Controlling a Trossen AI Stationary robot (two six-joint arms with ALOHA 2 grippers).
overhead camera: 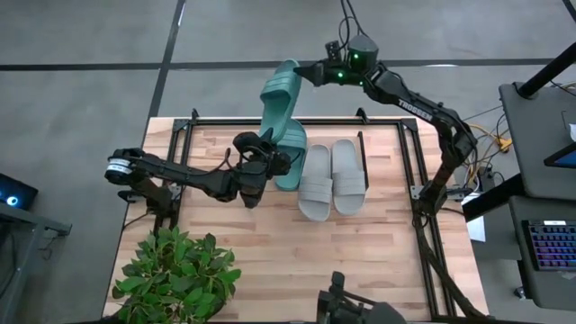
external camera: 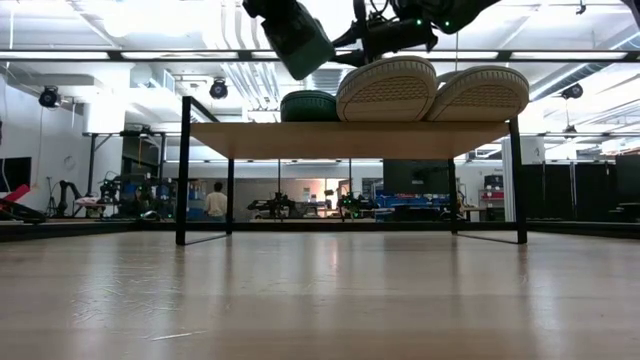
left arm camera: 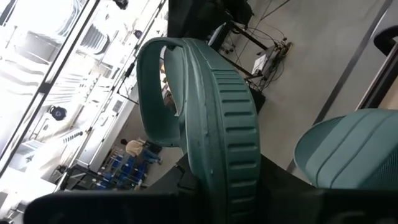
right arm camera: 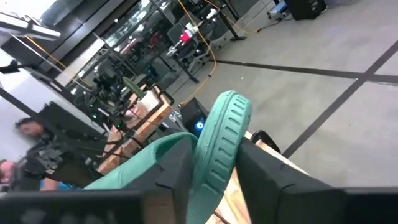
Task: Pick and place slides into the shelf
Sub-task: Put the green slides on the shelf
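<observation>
Your right gripper point(overhead camera: 308, 70) sits at the far edge of the shelf point(overhead camera: 225, 234), its two fingers point(right arm camera: 264, 168) standing either side of the rim of a raised teal slide point(overhead camera: 281, 97); you can see the sole edge between them in the right wrist view, though whether they press on it is unclear. Your left gripper point(overhead camera: 270, 155) is clamped on the same slide at its near end, holding it on edge above the board, so the sandal hangs tilted between both arms. A second teal slide point(overhead camera: 292, 160) lies flat on the shelf top just beside the left gripper. Right of it, two pale grey slides point(overhead camera: 331, 178) rest side by side on the board, touching. A potted plant point(overhead camera: 175, 274) stands at the near left corner.
</observation>
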